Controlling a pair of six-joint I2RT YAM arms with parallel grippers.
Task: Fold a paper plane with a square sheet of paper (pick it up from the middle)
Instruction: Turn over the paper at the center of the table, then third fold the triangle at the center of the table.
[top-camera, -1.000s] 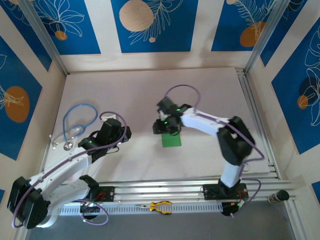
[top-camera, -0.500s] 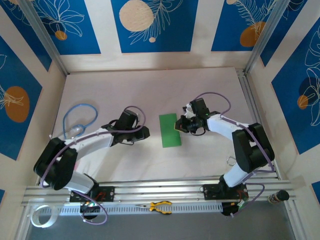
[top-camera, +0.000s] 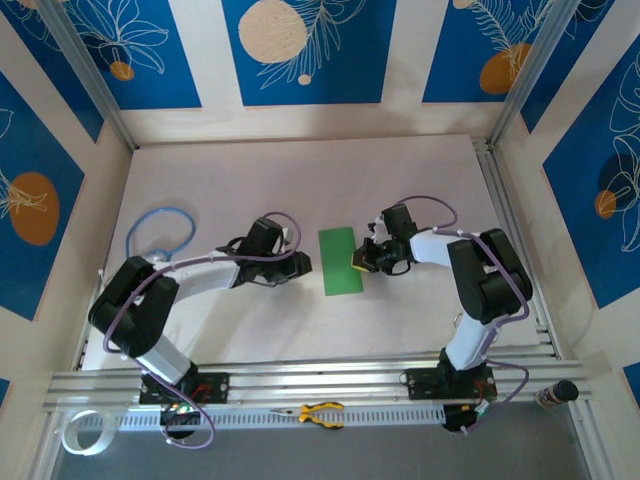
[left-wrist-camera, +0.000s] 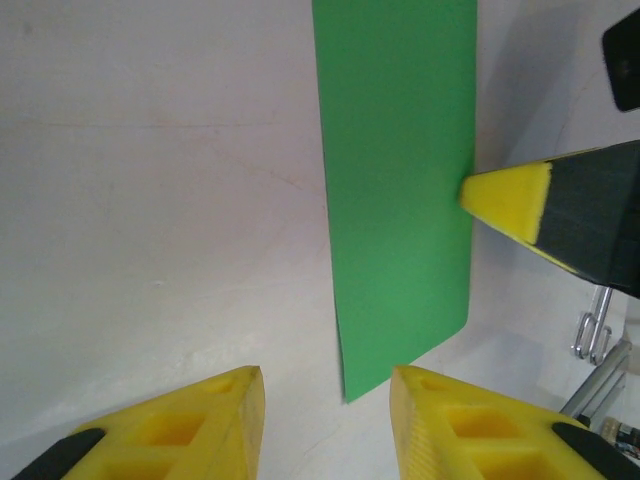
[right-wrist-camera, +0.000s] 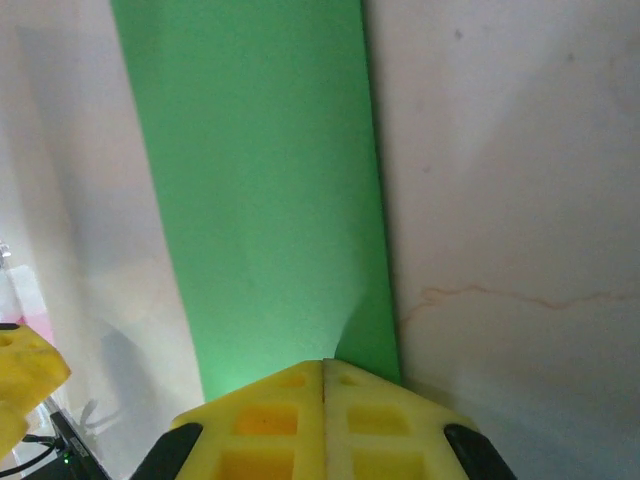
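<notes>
At the near rail, yellow-handled pliers (top-camera: 320, 412) lie between your two arm bases. Farther in, at mid-depth on the white table (top-camera: 420, 180), you will find the green sheet of paper (top-camera: 338, 261) lying flat. It presents as a narrow rectangle, longer than it is wide. Its long axis runs from near to far, almost straight away from the bases, with the near end leaning slightly to the right. Both ends are square-cut, so it points no particular way. Your left gripper (top-camera: 300, 264) sits low just left of the sheet, aimed across at it. In the left wrist view its yellow fingers stand apart with bare table between them, and the sheet's near corner lies just beyond the tips. Your right gripper (top-camera: 358, 259) meets the sheet's right long edge about midway along. In the right wrist view its two fingers are pressed together with no gap. Whether the paper's edge is caught between them cannot be told. Beyond the left arm, well apart from the sheet, a blue stethoscope (top-camera: 162, 209) lies on the table's left side.
</notes>
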